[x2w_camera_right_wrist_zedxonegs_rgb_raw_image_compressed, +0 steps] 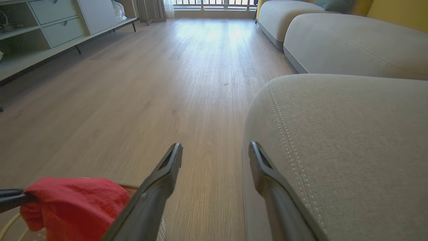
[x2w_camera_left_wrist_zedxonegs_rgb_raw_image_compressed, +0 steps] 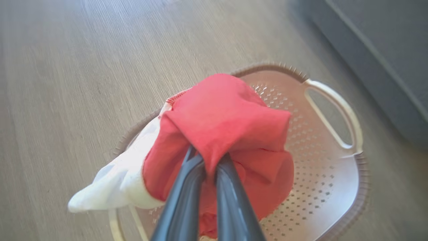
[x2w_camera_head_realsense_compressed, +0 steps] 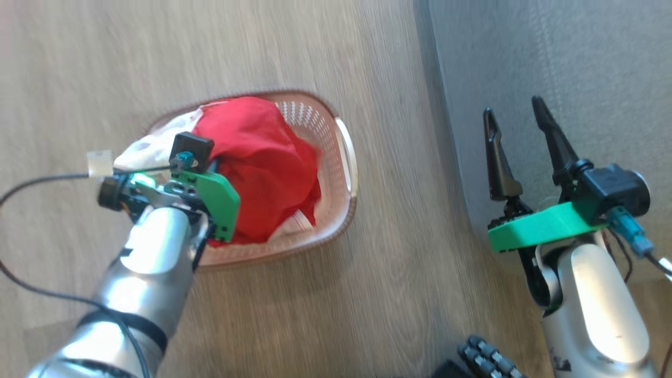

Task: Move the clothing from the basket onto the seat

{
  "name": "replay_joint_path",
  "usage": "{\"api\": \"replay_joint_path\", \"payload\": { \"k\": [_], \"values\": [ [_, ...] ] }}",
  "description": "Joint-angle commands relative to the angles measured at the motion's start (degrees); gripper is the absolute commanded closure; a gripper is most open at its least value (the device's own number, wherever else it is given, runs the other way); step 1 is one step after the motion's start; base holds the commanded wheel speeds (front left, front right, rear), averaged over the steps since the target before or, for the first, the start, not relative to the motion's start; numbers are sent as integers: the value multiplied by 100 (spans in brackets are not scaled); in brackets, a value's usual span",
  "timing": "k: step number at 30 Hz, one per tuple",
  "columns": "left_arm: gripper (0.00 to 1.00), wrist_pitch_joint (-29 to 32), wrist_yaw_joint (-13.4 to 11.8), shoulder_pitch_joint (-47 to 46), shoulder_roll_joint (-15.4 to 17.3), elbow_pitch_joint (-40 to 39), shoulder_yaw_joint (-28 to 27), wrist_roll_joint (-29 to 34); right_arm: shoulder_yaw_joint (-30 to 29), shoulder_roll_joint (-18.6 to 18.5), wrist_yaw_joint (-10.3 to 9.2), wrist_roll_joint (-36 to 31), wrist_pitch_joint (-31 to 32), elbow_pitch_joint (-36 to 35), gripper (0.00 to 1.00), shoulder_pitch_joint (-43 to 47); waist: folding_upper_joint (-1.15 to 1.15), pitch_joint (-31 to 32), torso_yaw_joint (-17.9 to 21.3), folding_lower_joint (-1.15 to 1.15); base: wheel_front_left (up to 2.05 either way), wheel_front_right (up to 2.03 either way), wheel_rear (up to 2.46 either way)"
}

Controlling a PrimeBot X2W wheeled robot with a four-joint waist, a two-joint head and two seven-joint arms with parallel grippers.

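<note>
The cream basket with a brown rim stands on the wood floor. Red clothing with a white part is bunched above it. My left gripper is shut on the red clothing, lifting a fold over the basket; in the head view its fingers are hidden under the wrist. The grey seat lies to the right. My right gripper is open and holds nothing, its fingers over the seat's edge. In the right wrist view, this gripper straddles the seat's stitched corner, with the red clothing at lower left.
Wood floor surrounds the basket. More grey sofa cushions run on beyond the seat. A low white shelf unit lines the far left wall. A black cable trails from my left wrist.
</note>
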State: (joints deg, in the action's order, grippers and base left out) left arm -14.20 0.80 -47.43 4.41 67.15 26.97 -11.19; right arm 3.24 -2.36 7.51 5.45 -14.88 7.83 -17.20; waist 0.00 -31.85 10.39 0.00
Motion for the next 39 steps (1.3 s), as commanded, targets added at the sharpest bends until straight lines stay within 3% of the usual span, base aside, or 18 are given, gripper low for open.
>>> {"api": "replay_joint_path", "payload": {
  "k": [1,17,24,30,39],
  "values": [
    [100,-77,-36,179,90,-317,-241,-103,113,-52,-2,-43,-12,-116,0,130,0,459,-185,0,0,0,0],
    [100,-79,8,1689,-101,-2661,-1079,-127,16,-52,-2,460,-12,54,0,579,0,1848,-547,0,0,0,0],
    [100,-79,116,2214,-148,-3672,-1535,-106,55,-52,-2,299,-12,-385,0,817,0,2401,-765,0,0,0,0],
    [100,-79,142,2546,-152,-4423,-1652,-386,-24,-52,-2,55,-12,-801,0,1039,0,2714,-844,0,0,0,0],
    [100,-80,181,2700,-153,-5631,-1692,-482,33,-52,-2,360,-12,-859,0,1272,0,2911,-917,0,0,0,0]
  ]
}}
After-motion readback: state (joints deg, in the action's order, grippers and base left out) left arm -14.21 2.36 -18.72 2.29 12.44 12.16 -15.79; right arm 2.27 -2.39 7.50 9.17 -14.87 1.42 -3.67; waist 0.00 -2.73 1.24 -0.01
